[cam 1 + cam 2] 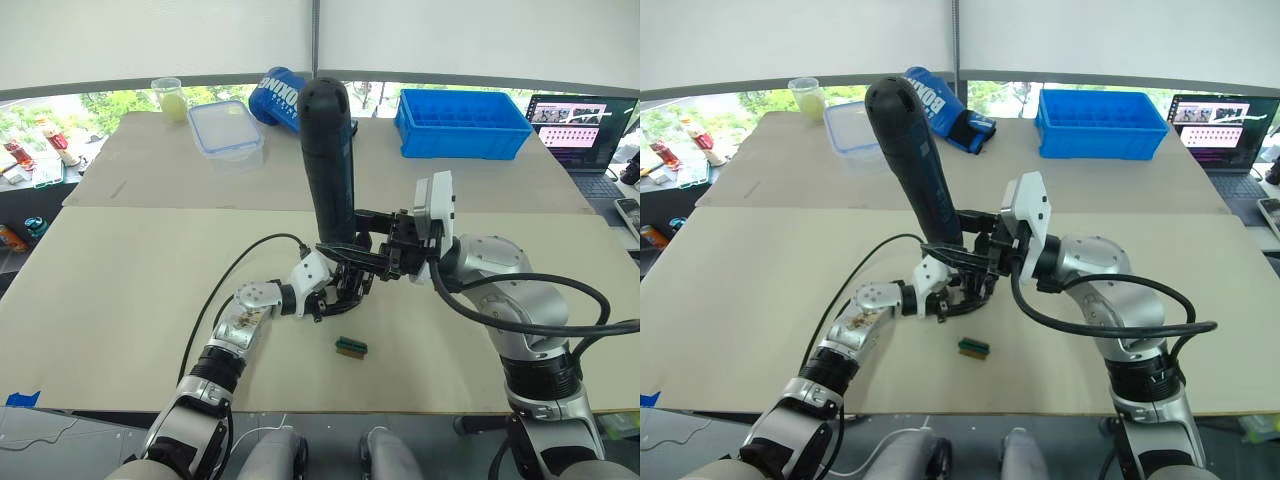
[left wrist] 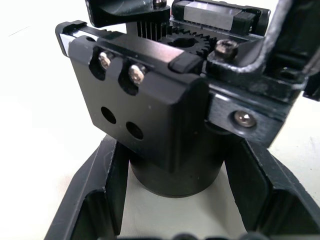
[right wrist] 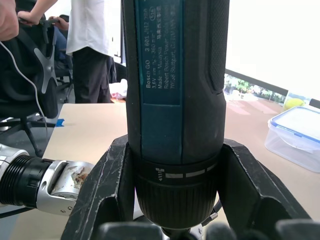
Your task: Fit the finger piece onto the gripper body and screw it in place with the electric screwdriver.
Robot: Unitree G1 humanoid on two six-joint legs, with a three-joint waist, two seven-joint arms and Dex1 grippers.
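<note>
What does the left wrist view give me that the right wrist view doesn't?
Left wrist view alone: the gripper body close up between the left hand's fingers, two silver screws seated, two holes below them bare, gear teeth on top. Right wrist view alone: the electric screwdriver held upright in the right hand, a lidded plastic container, people standing behind. Both share the beige table.

Silver-grey jointed arms, white wrist housings, black two-finger grippers: left gripper (image 1: 340,287), right gripper (image 1: 345,248). Thick black cables loop beside each forearm (left wrist casing scuffed brownish).
</note>
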